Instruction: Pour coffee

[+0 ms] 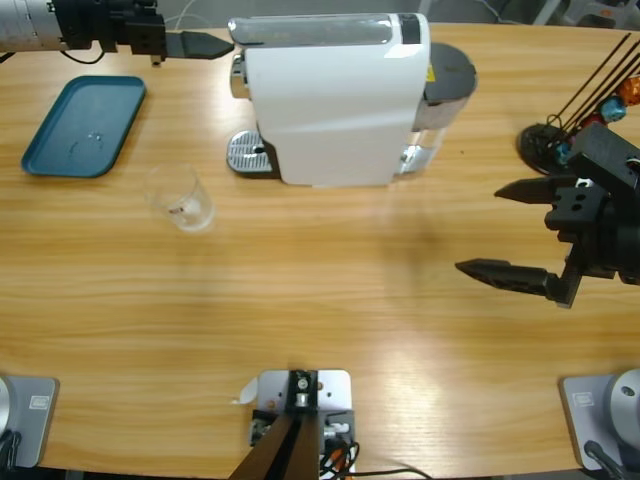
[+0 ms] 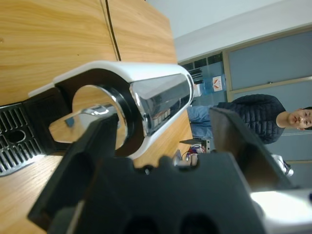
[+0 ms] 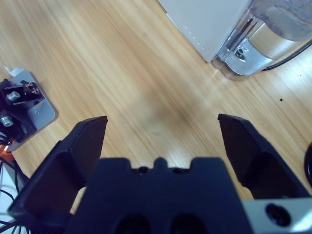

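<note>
A white coffee machine [image 1: 335, 95] stands at the back middle of the table, its chrome drip tray [image 1: 250, 155] to the left. A clear glass tumbler [image 1: 180, 198] stands in front of and left of the drip tray; no coffee shows in it or elsewhere. My left gripper [image 1: 205, 45] is at the machine's front head, open, and the left wrist view shows its jaws [image 2: 161, 122] level with the chrome-and-white head [image 2: 146, 102]. My right gripper [image 1: 480, 230] hovers open over bare table at the right, holding nothing; in its wrist view [image 3: 161, 122] the machine's rear corner [image 3: 243, 44] lies ahead.
A teal tray [image 1: 85, 125] lies at the back left. A black capsule rack [image 1: 570, 130] with thin rods stands at the far right behind the right arm. A person [image 2: 287, 122] shows small in the left wrist view's background. Bare wood stretches across the front of the table.
</note>
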`<state>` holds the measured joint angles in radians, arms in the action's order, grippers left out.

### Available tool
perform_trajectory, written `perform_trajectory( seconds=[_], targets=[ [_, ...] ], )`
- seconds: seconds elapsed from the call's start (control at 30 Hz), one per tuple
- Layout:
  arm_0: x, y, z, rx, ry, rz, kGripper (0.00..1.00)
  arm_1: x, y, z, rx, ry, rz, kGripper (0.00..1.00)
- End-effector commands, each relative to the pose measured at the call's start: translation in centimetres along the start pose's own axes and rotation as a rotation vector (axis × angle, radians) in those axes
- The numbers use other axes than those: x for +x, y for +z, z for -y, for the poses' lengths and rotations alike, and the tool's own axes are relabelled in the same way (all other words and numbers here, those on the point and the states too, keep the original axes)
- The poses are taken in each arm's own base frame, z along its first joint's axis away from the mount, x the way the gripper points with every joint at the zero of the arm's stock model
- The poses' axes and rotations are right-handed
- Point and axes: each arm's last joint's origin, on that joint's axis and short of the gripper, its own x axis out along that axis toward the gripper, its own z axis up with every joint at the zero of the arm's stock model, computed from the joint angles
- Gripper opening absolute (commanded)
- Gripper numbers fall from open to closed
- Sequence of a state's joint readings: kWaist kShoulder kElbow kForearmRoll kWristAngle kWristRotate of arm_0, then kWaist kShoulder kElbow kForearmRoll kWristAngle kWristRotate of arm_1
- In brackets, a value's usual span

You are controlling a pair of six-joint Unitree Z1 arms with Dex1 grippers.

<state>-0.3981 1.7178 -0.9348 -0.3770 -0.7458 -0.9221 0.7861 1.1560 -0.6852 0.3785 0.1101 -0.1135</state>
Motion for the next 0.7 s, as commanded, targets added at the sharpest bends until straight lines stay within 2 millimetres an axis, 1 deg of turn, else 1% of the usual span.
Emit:
perform_trajectory(
  seconds=[0.03,0.07,0.1,0.17,0.2,0.23,0.3,0.7],
  targets=[
    [0.98,-0.10,-0.79,-0.025,0.003,-0.022,0.405,0.56,-0.64,-0.29,-0.015,0.031,-0.025,1.000],
    [0.95,-0.09,-0.73,-0.024,0.001,-0.021,0.350,0.55,-0.64,-0.30,-0.015,0.031,-0.025,1.000],
    [0.98,-0.07,-0.72,-0.023,0.000,-0.021,0.341,0.54,-0.66,-0.30,-0.015,0.031,-0.025,1.000],
    [1.10,-0.09,-0.61,-0.020,-0.003,-0.023,0.179,0.54,-0.65,-0.30,-0.016,0.031,-0.025,1.000],
    [1.11,-0.13,-0.57,-0.018,-0.005,-0.025,0.119,0.54,-0.64,-0.30,-0.016,0.031,-0.024,1.000],
    [1.09,-0.16,-0.53,-0.017,-0.007,-0.025,0.098,0.54,-0.64,-0.30,-0.016,0.031,-0.024,1.000],
    [1.02,-0.27,-0.58,-0.017,-0.006,-0.024,0.000,0.54,-0.66,-0.29,-0.016,0.031,-0.025,1.000],
    [0.96,-0.27,-0.37,-0.004,-0.018,-0.018,0.000,0.54,-0.65,-0.29,-0.016,0.030,-0.025,1.000]
  ],
)
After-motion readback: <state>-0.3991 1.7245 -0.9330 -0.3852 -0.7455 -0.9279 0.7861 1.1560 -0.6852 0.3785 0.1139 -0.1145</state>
